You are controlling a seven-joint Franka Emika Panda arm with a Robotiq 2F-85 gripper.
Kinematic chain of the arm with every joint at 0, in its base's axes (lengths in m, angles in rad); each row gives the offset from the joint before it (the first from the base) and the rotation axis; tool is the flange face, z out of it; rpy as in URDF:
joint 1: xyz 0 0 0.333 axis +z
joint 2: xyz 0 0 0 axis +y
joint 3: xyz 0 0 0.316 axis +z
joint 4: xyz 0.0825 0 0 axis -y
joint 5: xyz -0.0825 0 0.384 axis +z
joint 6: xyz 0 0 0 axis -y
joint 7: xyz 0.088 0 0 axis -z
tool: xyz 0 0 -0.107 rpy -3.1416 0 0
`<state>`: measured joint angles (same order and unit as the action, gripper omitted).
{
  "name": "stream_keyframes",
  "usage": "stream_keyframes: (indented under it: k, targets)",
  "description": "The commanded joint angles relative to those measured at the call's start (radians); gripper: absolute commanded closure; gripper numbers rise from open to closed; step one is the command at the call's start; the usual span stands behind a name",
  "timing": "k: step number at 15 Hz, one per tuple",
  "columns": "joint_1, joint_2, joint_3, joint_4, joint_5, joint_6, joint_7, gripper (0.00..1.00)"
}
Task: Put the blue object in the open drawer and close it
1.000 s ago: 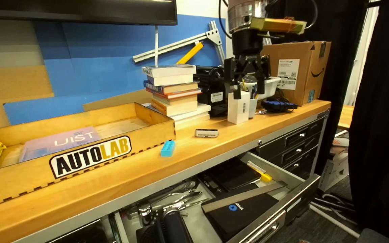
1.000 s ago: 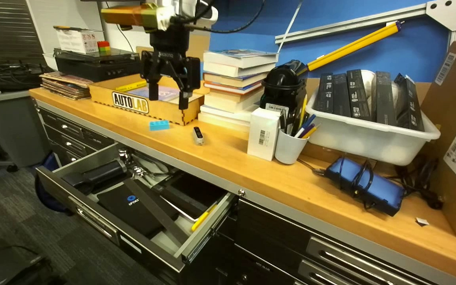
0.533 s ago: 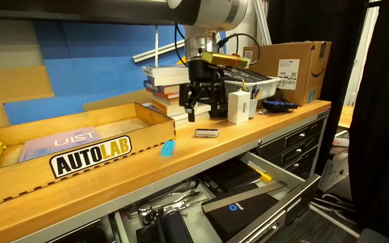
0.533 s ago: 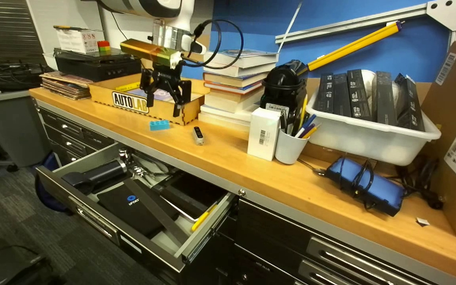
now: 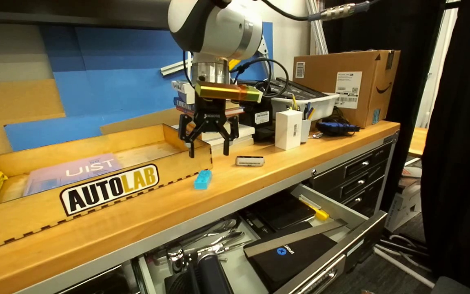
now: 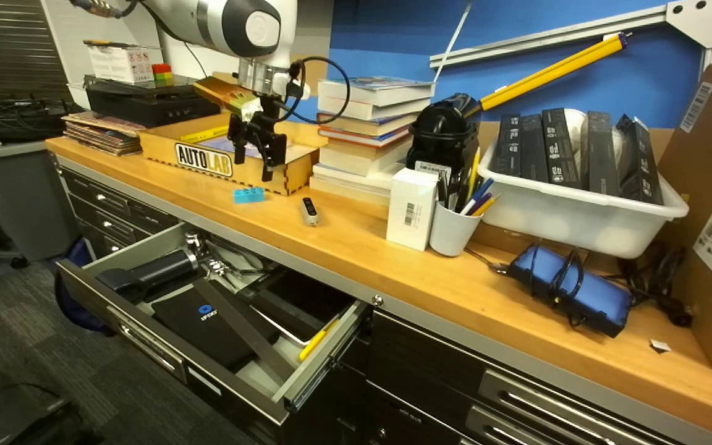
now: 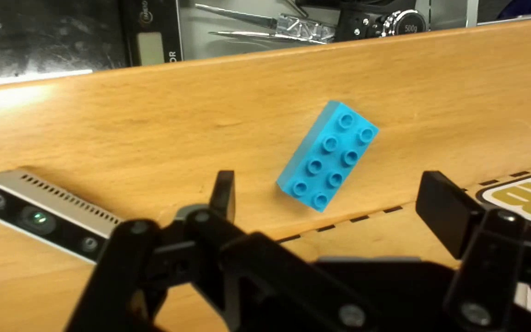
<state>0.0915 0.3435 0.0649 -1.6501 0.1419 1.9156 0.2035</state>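
Brick [image 7: 327, 157] is lying studs-up on wooden bench [image 6: 343, 247], long axis running diag., lower L to upper R in wrist view. Gripper [image 5: 209, 154] is hovering w/ jaws wide apart. Drawer [image 6: 245, 402] is sticking out, blue wall [image 5: 108, 90] showing behind.

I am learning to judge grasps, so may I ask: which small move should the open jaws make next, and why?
Probably a slight turn, before lowering, so that the jaws meet the long sides of the blue brick. In the wrist view they stand open, and the brick lies slanted to them; both exterior views show them above it.
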Motion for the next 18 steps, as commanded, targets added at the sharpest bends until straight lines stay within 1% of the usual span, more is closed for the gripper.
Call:
stream_keyframes:
  k: [1,3,6,8,10,11,12,13,14,16,17,18]
  targets:
    - [0.053,0.064,-0.009,0.075,-0.038,-0.002,0.163,0.0]
    - [0.08,0.081,-0.017,0.081,-0.07,-0.012,0.243,0.0]
    - [0.111,0.089,-0.035,0.059,-0.114,0.02,0.375,0.0]
    - [0.115,0.106,-0.049,0.066,-0.13,0.007,0.433,0.0]
    - [0.105,0.108,-0.053,0.056,-0.124,0.01,0.457,0.0]
    - [0.1,0.107,-0.057,0.045,-0.12,0.02,0.461,0.25]
    - [0.099,0.106,-0.064,0.036,-0.124,0.024,0.468,0.26]
    - [0.098,0.101,-0.069,0.025,-0.127,0.04,0.477,0.32]
    - [0.098,0.096,-0.075,0.015,-0.135,0.053,0.48,0.42]
    - [0.096,0.091,-0.082,0.01,-0.14,0.045,0.48,0.58]
    - [0.092,0.085,-0.081,0.009,-0.143,0.022,0.465,0.64]
    - [0.089,0.08,-0.083,0.006,-0.149,0.013,0.456,0.73]
